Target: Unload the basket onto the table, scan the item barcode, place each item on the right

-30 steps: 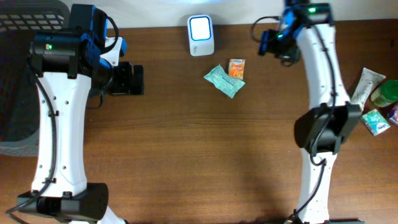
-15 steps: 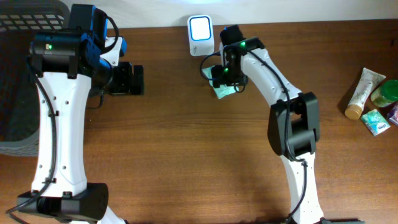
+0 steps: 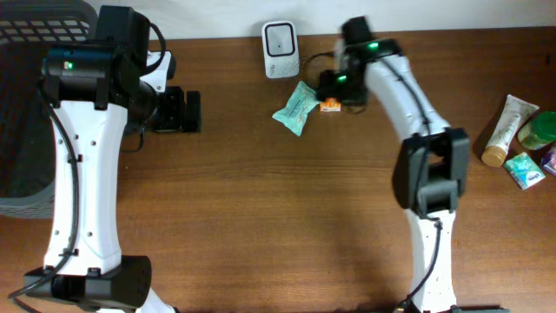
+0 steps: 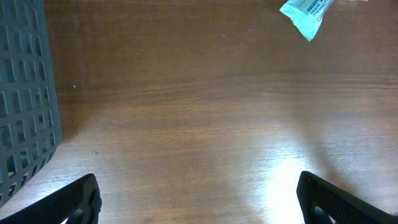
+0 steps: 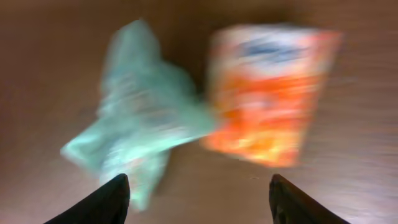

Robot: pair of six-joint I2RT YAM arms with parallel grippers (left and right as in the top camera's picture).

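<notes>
- since half a second ago the right gripper (image 5: 199, 198) has swung off the pouch (image 3: 294, 109) to above the packet (image 3: 330, 106); the pouch now lies skewed, further from the packet.
- right jaws apart, holding nothing; packet and pouch lie just ahead of them, side by side, view blurred.
- judged: singling out one item for the scanner (image 3: 281, 37).
- left gripper (image 4: 202, 208) jaws wide apart, empty, pouch far ahead.

Near half of the table (image 3: 261, 226) is wide open, tons of room to pass. The far middle is tight: scanner (image 3: 280, 37), teal packet (image 3: 294, 109) and orange packet (image 5: 267, 99) sit close together. A basket (image 3: 35, 52) blocks the far left. A tube (image 3: 506, 129), green bottle (image 3: 540, 130) and small box (image 3: 524, 169) crowd the right edge.
</notes>
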